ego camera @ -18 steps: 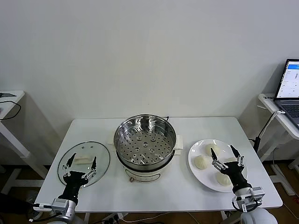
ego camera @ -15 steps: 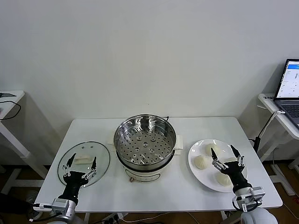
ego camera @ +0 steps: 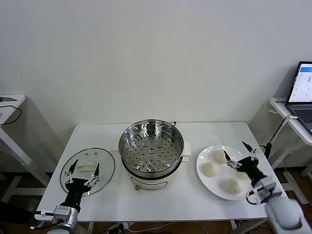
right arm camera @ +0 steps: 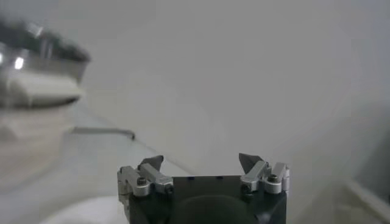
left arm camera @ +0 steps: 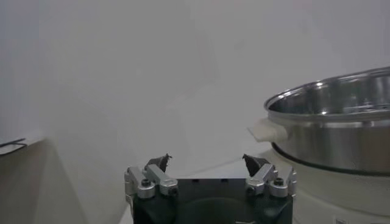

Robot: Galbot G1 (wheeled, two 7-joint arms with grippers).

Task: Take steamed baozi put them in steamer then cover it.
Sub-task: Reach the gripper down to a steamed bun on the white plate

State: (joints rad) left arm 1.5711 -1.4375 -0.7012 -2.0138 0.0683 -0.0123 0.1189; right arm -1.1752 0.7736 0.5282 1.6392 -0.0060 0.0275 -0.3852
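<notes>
The steamer [ego camera: 151,151] stands in the middle of the table, uncovered, its perforated tray bare; it also shows as the steamer [left arm camera: 341,122] and, blurred, as the steamer [right arm camera: 36,79]. On the white plate [ego camera: 214,188] to its right lie steamed baozi: one, one [ego camera: 220,156], one [ego camera: 210,169] and one [ego camera: 232,185]. My right gripper [ego camera: 240,155] hovers open over the plate's far right side, holding nothing, also seen as the right gripper [right arm camera: 201,160]. My left gripper [ego camera: 85,168] stands open over the glass lid [ego camera: 105,161], the same left gripper [left arm camera: 207,161] empty.
The lid lies flat on the table, left of the steamer, with its white handle [ego camera: 87,166] up. A laptop [ego camera: 303,92] sits on a side stand at the right, with a cable [ego camera: 274,135] hanging near the table's corner. Another small table [ego camera: 9,105] is at the left.
My right arm has shifted a little to the right, carrying the open gripper from the plate's near side to its far right side. The left arm has not moved.
</notes>
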